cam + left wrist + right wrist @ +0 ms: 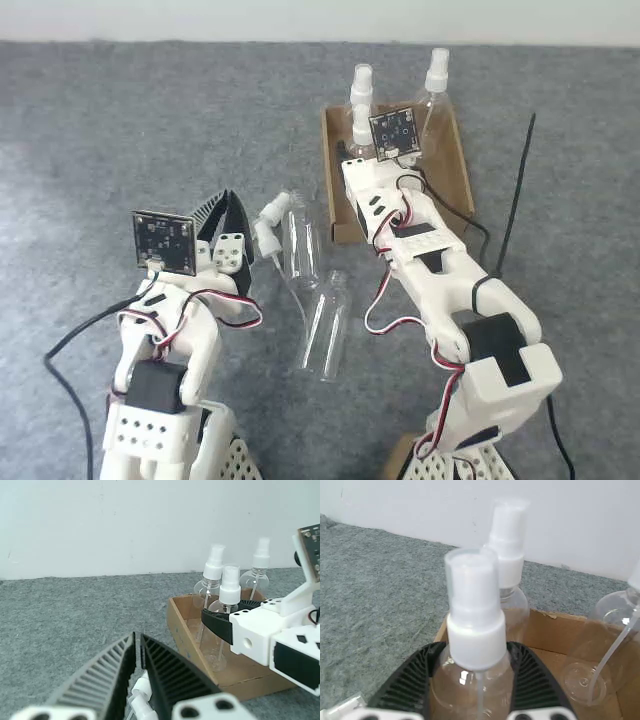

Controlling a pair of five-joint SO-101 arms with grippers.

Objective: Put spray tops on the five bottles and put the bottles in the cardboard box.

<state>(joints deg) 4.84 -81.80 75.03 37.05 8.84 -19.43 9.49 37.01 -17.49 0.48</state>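
Inside the cardboard box (455, 185): your right gripper (476, 655) pinches a clear bottle (217, 650) at the shoulder, just under its white spray top, a jaw on either side.
Why that hold: gripping below the top keeps the bottle upright. It should also let the bottle stand on the box floor once you release it.
Box neighbours: one capped bottle (360, 85) stands just beyond the right gripper and a second capped bottle (437, 80) stands off to its side. All three are within the box walls.
Right arm: stretched well forward and low, crossing the near wall of the box.
Left gripper (138, 636): jaws pressed nearly together on nothing, tips angled down toward the surface (120, 130).
Left arm: folded back with the elbow bent, short of the loose parts.
Beside the left gripper's tips: two spray tops (272, 212) lie on the surface against a lying bottle (302, 245). You cannot tell whether either top is seated.
Farther from those tips: an open-necked bottle (328, 325) lies uncapped.
Standing of the job: three bottles capped and at the box, and by the look of it two still to finish.
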